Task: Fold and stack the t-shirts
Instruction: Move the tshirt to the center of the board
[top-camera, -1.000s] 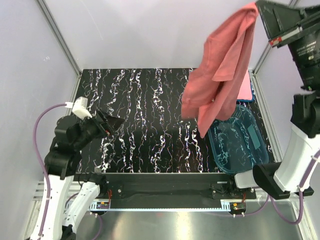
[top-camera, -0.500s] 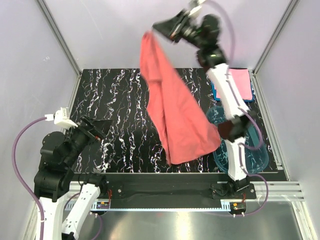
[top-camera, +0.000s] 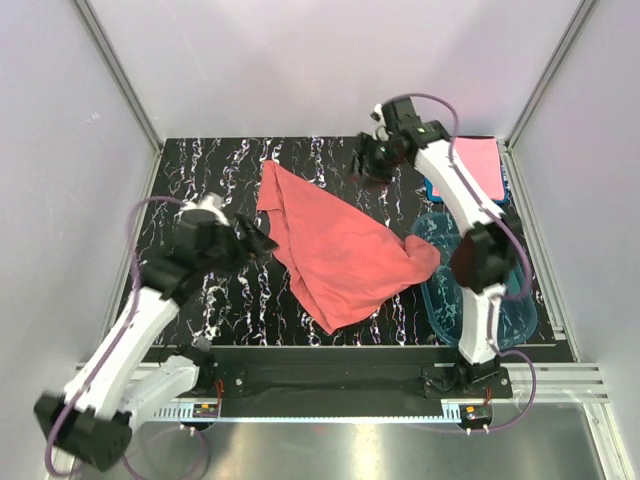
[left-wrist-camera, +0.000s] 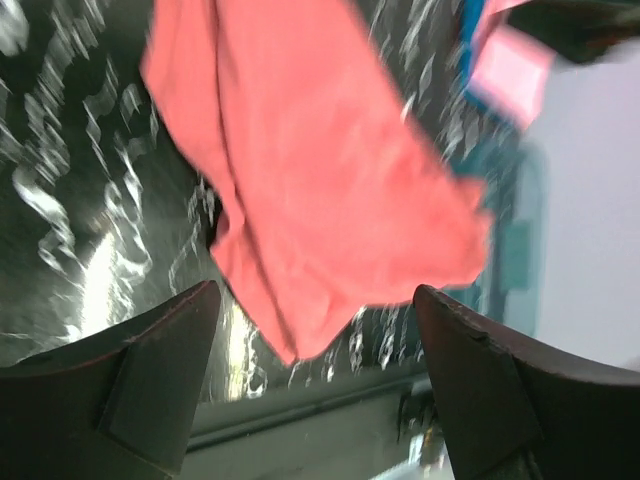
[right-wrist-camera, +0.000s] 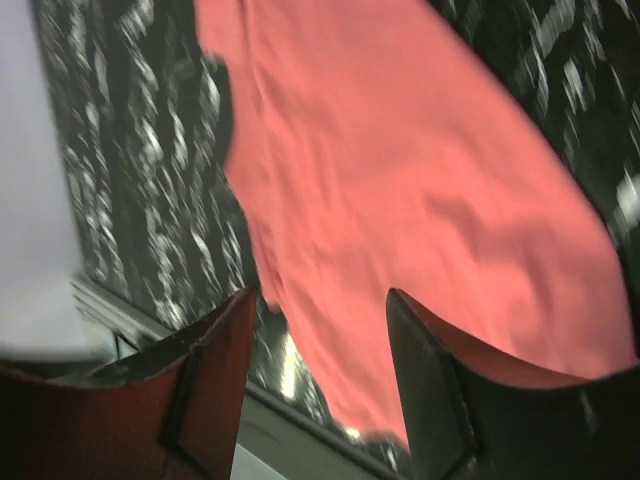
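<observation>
Moments ago the right pincer (top-camera: 372, 160) held the red shirt (top-camera: 340, 250) high in the air. Now its fingers stand apart with nothing in them, near the far edge of the surface (top-camera: 210, 170). The left pincer (top-camera: 256, 243) has come down. It is wide open too, and hangs just beside the shirt's left edge. The shirt lies spread and wrinkled in the middle of the surface, and its right corner rests on the rim of the tub (top-camera: 495, 290). A pink shirt (top-camera: 480, 165) sits folded at the far right corner.
</observation>
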